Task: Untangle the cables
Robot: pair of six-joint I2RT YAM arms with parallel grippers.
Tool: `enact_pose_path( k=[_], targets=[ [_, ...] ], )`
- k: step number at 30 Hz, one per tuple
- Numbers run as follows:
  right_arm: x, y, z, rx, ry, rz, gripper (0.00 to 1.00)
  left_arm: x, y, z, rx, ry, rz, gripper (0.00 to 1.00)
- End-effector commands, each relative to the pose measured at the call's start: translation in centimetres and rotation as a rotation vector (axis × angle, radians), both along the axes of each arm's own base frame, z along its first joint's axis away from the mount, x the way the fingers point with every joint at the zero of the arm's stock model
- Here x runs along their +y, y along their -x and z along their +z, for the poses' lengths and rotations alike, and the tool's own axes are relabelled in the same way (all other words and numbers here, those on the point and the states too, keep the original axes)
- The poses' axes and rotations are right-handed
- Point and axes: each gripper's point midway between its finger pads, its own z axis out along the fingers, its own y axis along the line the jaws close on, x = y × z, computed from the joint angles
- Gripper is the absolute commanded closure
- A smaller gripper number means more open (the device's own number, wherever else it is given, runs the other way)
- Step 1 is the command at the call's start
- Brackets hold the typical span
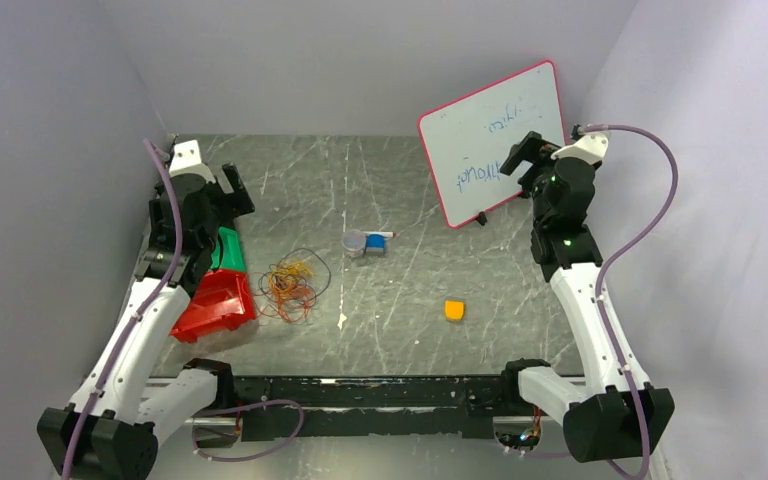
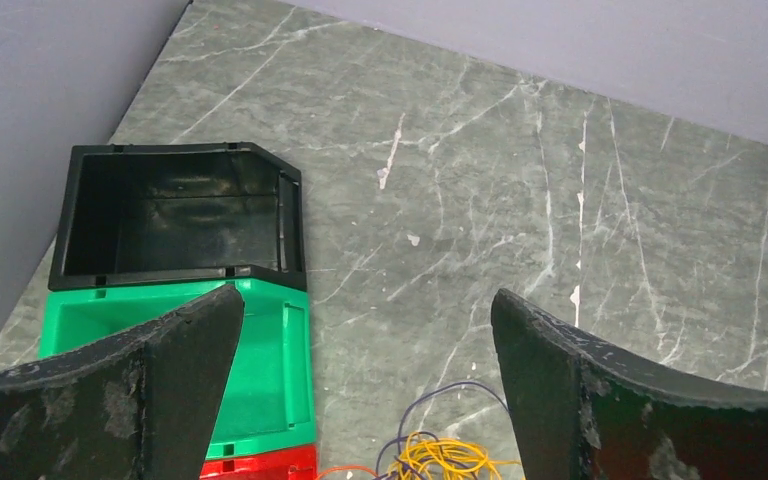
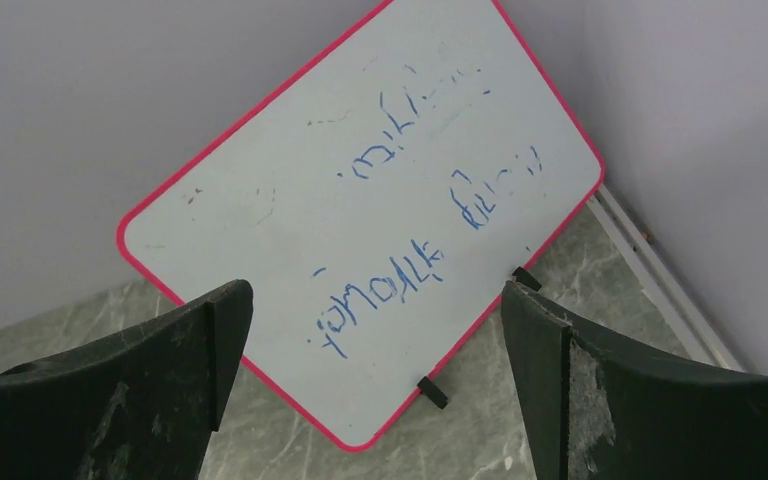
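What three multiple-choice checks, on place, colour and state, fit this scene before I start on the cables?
1. Where do the cables lie?
A) beside the red bin
B) by the right wall
C) at the far wall

2. What colour is the whiteboard frame?
A) blue
B) pink-red
C) green

3. How are the left gripper and right gripper?
A) both shut
B) one holding a cable
C) both open, empty

Key:
1 A, the top view shows the cables next to the red bin.
2 B, a pink-red rim rings the whiteboard.
3 C, each wrist view shows fingers wide apart, nothing between.
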Motion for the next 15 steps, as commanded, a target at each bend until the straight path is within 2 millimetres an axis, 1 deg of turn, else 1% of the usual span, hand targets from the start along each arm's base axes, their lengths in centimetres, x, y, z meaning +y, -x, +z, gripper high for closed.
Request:
enact_pose_path(
  k=[1, 6, 11, 13, 15],
  targets=[
    [-1.0, 0.6, 1.3, -0.024, -0.073, -0.054, 0.01, -0.4, -0.4, 1.1, 0.008, 0.039, -0.019, 0.01],
    [-2.1, 1.1, 1.2, -0.02, -0.131, -0.123, 0.0, -0.5, -0.9, 0.7, 0.048, 0.059, -0.01, 0.01],
    [-2.8, 1.7, 0.3, -0.025, -0.212, -0.182, 0.0, -0.3, -1.0, 0.6, 0.078, 0.092, 0.026, 0.01],
    [-2.7, 1.9, 0.0, -0.028, -0.234, -0.182, 0.0, -0.3, -0.9, 0.6, 0.088, 0.097, 0.025, 0.0],
    [-2.1, 1.9, -0.3, -0.012, -0.247, -0.154, 0.0, -0.7, -0.7, 0.5, 0.104, 0.101, 0.001, 0.01]
  ],
)
